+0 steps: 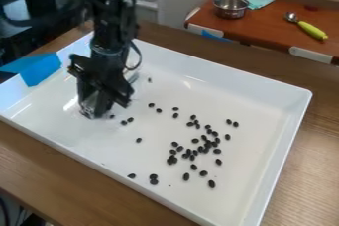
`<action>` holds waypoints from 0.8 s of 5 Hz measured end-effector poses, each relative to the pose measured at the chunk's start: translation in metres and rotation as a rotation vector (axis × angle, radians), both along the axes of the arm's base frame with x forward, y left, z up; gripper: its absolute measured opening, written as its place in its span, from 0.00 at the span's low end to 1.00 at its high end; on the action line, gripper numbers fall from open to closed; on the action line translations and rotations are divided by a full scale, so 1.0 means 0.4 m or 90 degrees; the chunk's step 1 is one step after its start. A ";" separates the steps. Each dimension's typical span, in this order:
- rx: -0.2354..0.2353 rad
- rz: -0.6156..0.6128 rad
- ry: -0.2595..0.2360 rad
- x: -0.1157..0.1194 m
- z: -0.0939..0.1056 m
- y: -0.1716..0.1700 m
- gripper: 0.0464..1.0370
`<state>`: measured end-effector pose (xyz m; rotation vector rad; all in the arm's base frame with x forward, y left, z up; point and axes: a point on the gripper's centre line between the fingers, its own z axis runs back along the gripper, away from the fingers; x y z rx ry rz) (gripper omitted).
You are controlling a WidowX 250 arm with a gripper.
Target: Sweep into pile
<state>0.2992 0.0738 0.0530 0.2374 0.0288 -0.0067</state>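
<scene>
Over the left part of the white tray [245, 88], the black gripper [97, 106] hangs low, its lower end at or just above the tray floor. Small black beans [217, 151] lie scattered over the tray floor to its right. They are densest right of the middle, where several touch or nearly touch around one loose cluster [172, 160]. A few beans [124, 122] lie close to the gripper on its right, and one more [149, 80] is farther back. The floor just behind the gripper is hidden.
Raised white walls enclose the tray, with blue tape [41, 69] over its left rim. The tray rests on a brown wooden table [311, 170]. Behind, a reddish-brown surface [265, 29] carries a metal pot [230, 7], a green-handled spoon [311, 30] and a teal cloth [255, 1].
</scene>
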 end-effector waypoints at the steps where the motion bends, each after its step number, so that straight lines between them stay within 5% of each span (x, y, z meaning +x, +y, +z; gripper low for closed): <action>1: -0.010 -0.010 0.001 -0.005 0.000 -0.059 0.34; 4: -0.042 -0.041 -0.004 -0.026 -0.005 -0.238 0.34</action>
